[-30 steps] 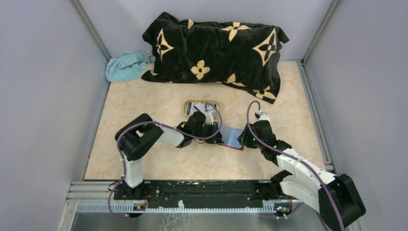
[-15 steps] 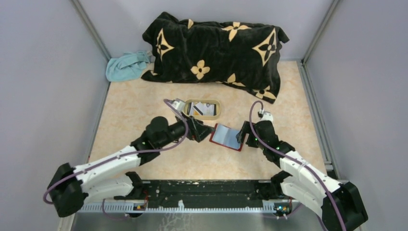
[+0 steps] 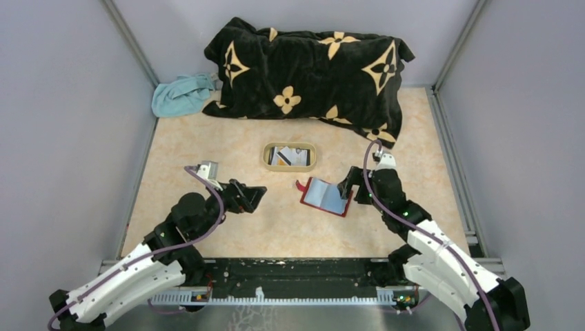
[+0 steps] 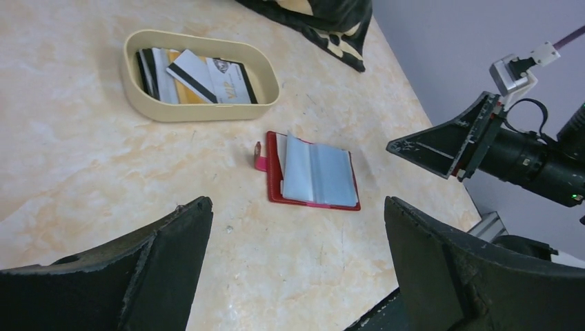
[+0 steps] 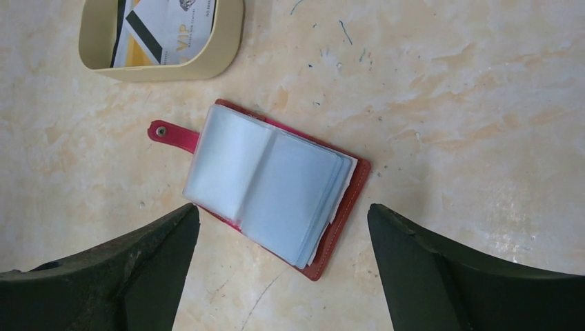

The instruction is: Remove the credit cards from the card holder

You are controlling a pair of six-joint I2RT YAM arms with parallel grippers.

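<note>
The left claw (image 3: 250,195) hangs high over the pale, marble-look counter (image 3: 200,148). It is open as wide as it goes and holds nothing. It sits well apart from the other things.

Next comes the beige oval plastic tray (image 3: 264,156). The thin plastic credit cards (image 4: 193,72), black, orange-yellow and white, lie inside it in a loose pile.

Just to the right of the tray, and a bit nearer the arms, lies the small dark red folding card holder (image 3: 325,196). It is flat on the counter and open. Its pale blue-grey clear sleeves (image 5: 265,183) face up, and its little red tab (image 5: 169,132) sticks out to the left. The top sleeves look empty. I cannot tell if a card hides in the sleeves below.

The right claw (image 3: 349,186) floats just beside the holder's right edge. It is wide open too, and empty.

The job looks almost done. To finish well, one claw should press the red cover down so the holder cannot slide. The other should flip each sleeve slowly and pinch any card by its edge, then drop it in the tray.
</note>
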